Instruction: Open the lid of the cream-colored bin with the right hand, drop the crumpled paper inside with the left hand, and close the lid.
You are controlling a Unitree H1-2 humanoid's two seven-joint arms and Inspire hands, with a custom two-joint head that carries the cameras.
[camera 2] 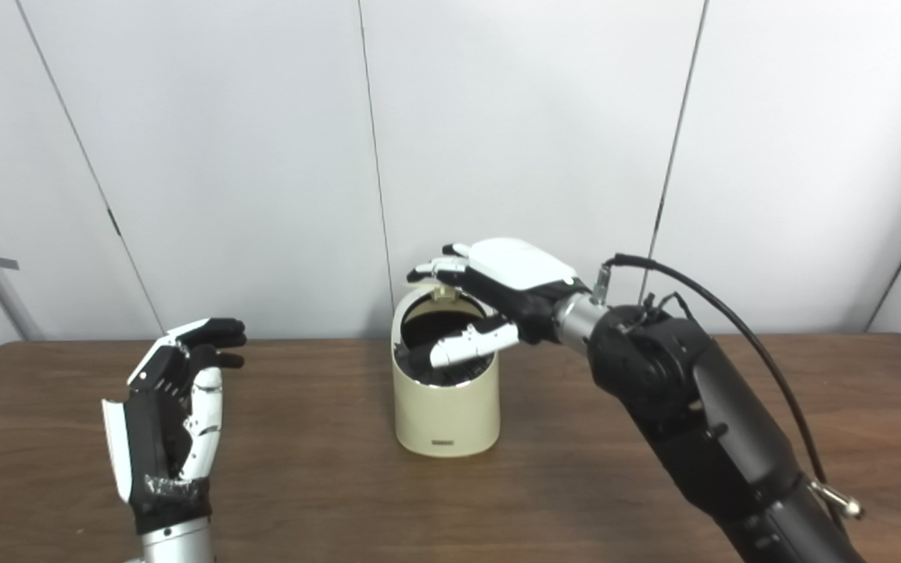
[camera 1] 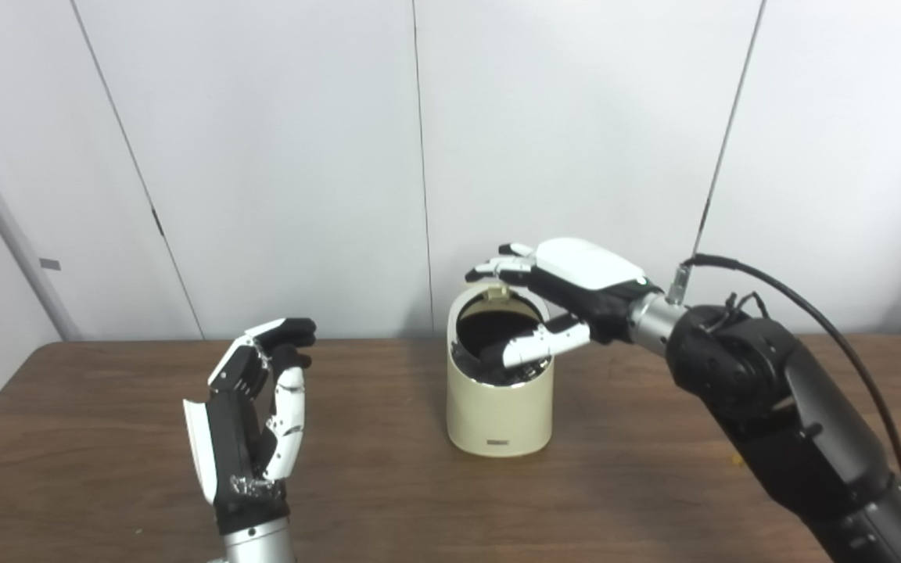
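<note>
two hands show in the left eye view: the right hand (camera 1: pixel 568 289) hangs over the open cream-colored bin (camera 1: pixel 499 399), fingers spread, thumb across its mouth, lid (camera 1: pixel 495 293) tipped back. right eye view: left hand (camera 2: pixel 173 407) empty, loosely curled, well apart above the surface (camera 2: pixel 325 485); no paper visible, so closing the lid seems next.

No legible text, number or brand showing anywhere, small dark label (camera 1: pixel 499 443) sitting low on the front of the cream-colored bin (camera 1: pixel 497 407), its lettering blurring past reading, grey tag (camera 1: pixel 50 264) on the wall panel at left looking blank
</note>
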